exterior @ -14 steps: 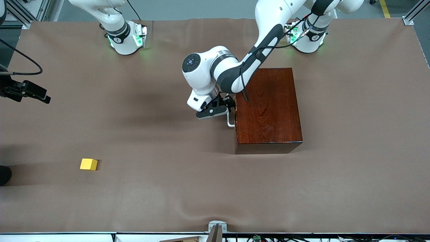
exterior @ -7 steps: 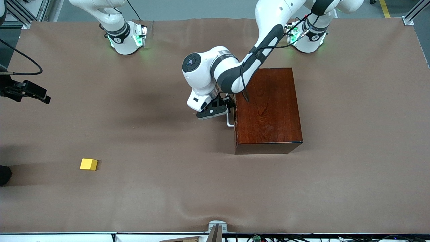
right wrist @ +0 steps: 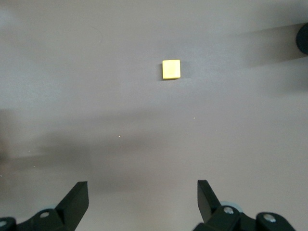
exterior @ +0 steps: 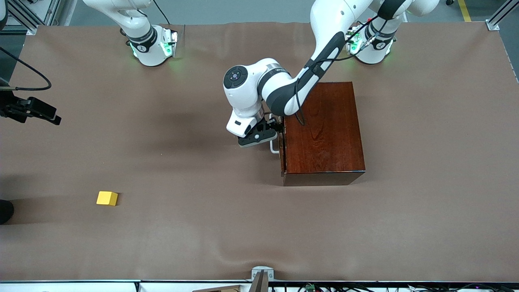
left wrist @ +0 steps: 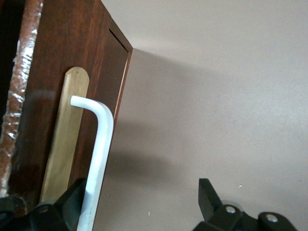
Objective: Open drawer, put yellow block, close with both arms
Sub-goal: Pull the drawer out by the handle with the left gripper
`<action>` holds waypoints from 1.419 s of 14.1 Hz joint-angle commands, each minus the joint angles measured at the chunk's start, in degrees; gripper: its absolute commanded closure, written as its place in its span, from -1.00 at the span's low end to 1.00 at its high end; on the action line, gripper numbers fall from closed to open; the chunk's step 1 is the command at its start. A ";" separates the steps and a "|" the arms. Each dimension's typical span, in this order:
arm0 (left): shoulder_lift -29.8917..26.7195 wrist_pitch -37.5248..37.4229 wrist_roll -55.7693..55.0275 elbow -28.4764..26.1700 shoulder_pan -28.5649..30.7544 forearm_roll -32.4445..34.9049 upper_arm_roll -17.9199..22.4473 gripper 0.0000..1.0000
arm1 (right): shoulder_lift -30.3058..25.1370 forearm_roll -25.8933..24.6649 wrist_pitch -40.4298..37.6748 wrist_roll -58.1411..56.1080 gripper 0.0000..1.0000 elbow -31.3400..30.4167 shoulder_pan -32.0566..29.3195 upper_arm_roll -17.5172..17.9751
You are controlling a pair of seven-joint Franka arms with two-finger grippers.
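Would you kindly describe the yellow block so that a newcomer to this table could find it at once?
Start at the brown table cover and find the dark wooden box. From there, look toward the right arm's end of the table and nearer the front camera. The yellow block lies there alone on the bare cover: a small bright cube, far smaller than the box and the only yellow thing.

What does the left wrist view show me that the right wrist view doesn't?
Only the left wrist view shows the drawer front with its white handle. The left gripper is open, one finger against the handle and the other apart from it over the cloth.

Only the right wrist view shows the yellow block, lying alone on the cloth, with the open right gripper up over the table and holding nothing.

Both show brown tablecloth.
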 commanded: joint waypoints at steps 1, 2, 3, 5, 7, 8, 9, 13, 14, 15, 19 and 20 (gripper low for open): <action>1.40 3.92 -1.88 1.88 -0.27 -0.99 -0.09 -1.00 | -1.24 -0.53 -0.29 0.18 -1.00 -0.61 -0.32 0.38; 1.40 4.27 -2.14 1.88 -0.35 -0.99 -0.09 -1.00 | -1.24 -0.53 -0.29 0.26 -1.00 -0.61 -0.32 0.30; 1.32 4.88 -2.15 1.88 -0.35 -1.42 -0.09 -1.00 | -1.24 -0.53 -0.29 0.26 -1.00 -0.61 -0.32 0.38; 1.32 6.46 -2.23 1.88 -0.35 -3.44 -0.09 -1.00 | -1.24 -0.53 -0.29 0.18 -1.00 -0.61 -0.32 0.38; 1.14 6.65 -2.15 1.88 -0.35 -3.97 -0.17 -1.00 | -1.24 -0.53 -0.29 0.18 -1.00 -0.61 -0.32 0.39; 1.05 6.65 -2.06 1.79 -0.35 -4.06 -0.18 -1.00 | -1.24 -0.53 -0.29 0.26 -1.00 -0.61 -0.23 0.30; 1.14 6.65 -1.88 1.79 -0.35 -4.06 -0.18 -1.00 | -1.24 -0.53 -0.29 0.18 -1.00 -0.61 -0.23 0.30; 1.14 6.65 -1.18 1.79 -0.44 -4.24 -0.70 -1.00 | -1.24 -0.53 -0.20 0.26 -1.00 -0.61 -0.23 0.30; 1.14 6.65 -1.00 1.79 -0.53 -4.32 -0.79 -1.00 | -1.24 -0.53 -0.20 0.26 -1.00 -0.61 -0.23 0.38; 1.05 6.65 -0.92 1.70 -0.44 -4.67 -0.79 -1.00 | -1.24 -0.53 -0.20 0.26 -1.00 -0.61 -0.23 0.39; 1.14 6.65 -0.91 1.79 -0.62 -5.12 -0.88 -1.00 | -1.24 -0.53 -0.20 0.18 -1.00 -0.61 -0.32 0.39; 1.14 6.65 -0.91 1.79 -0.70 -5.55 -0.88 -1.00 | -1.24 -0.53 -0.20 0.26 -1.00 -0.61 -0.23 0.39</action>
